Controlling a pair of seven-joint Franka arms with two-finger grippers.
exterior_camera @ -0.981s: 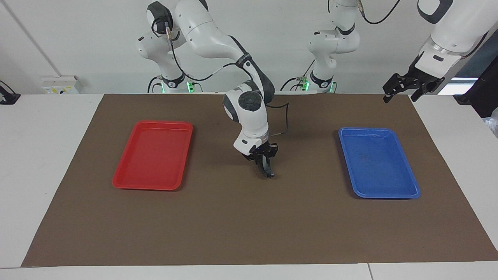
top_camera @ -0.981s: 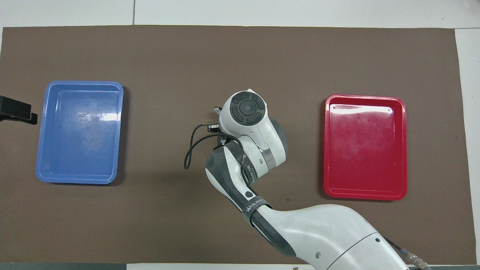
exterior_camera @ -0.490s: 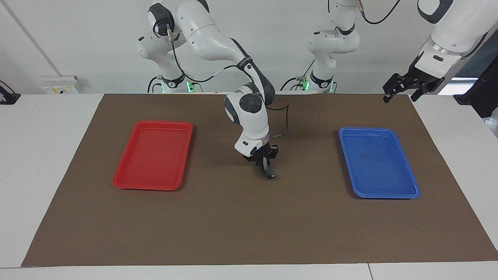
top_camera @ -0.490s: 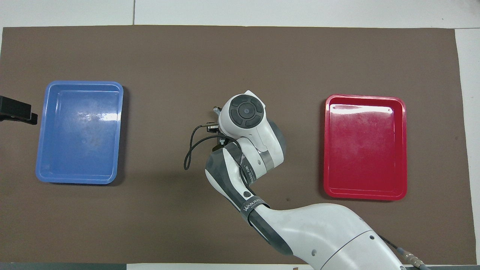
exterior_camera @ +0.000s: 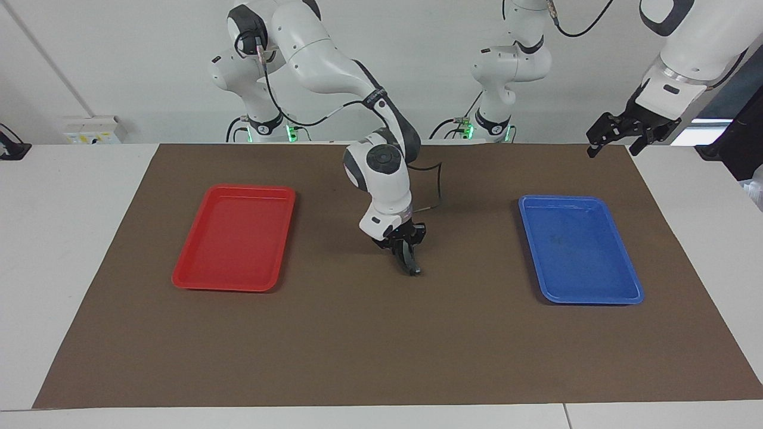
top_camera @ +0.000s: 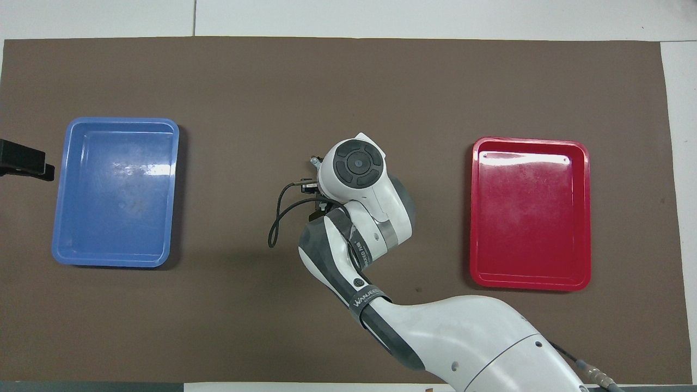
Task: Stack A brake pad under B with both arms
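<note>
My right gripper (exterior_camera: 410, 262) points down at the middle of the brown mat (exterior_camera: 381, 333), shut on a small dark pad with a greyish face, seemingly the A brake pad (exterior_camera: 412, 267). The pad stands on edge, its lower end at the mat's surface. In the overhead view the right arm's wrist (top_camera: 359, 179) covers most of the gripper and the pad. B is out of view. My left gripper (exterior_camera: 614, 143) waits open and empty, raised over the middle of the mat's edge at the left arm's end; only its tip (top_camera: 24, 163) shows from overhead.
A red tray (exterior_camera: 235, 238) lies toward the right arm's end of the table and a blue tray (exterior_camera: 578, 247) toward the left arm's end; neither holds anything. A black cable (top_camera: 277, 218) loops off the right wrist.
The right arm has shifted a little and its gripper has sunk slightly toward the mat with the pad. The left arm has not moved.
</note>
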